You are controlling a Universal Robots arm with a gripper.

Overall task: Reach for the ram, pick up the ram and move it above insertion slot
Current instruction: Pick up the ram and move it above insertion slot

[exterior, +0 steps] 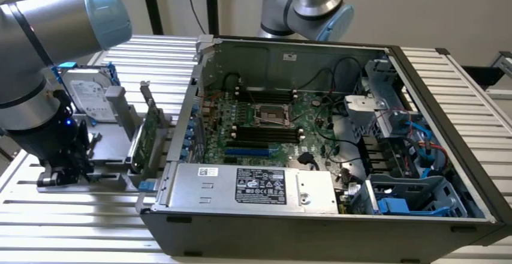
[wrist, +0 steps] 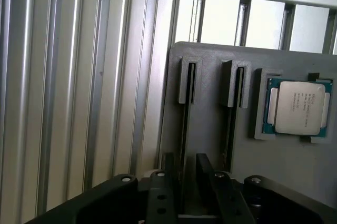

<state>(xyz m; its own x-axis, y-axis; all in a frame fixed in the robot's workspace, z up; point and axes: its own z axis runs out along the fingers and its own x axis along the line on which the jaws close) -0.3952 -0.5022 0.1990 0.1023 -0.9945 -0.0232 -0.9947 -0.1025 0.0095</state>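
The ram [wrist: 184,129] stands on edge in one slot of the grey holder [wrist: 274,171], seen from the wrist as a thin dark line running down the slot. The gripper [wrist: 186,158] is right over it, one dark finger [wrist: 169,176] on each side. The jaws are set narrow with a gap between them, and the stick's edge lies inside that gap; no grip can be made out. Just beside it on the holder is a second slot [wrist: 231,119], and beyond that a processor chip [wrist: 297,107] lies flat in its recess. The holder rests on a table of ribbed aluminium slats [wrist: 79,103]. In the exterior view the arm [exterior: 48,30] bends down and the gripper [exterior: 60,171] sits low at the holder [exterior: 104,180]. A silver hard drive [exterior: 90,96] stands upright at the holder's far side, and a broader green card [exterior: 145,138] stands at its side nearest the open computer case [exterior: 320,234]. The motherboard [exterior: 272,126] lies bare inside the case. Behind the case a second robot arm [exterior: 308,3] rises against a pale wall [exterior: 448,6].
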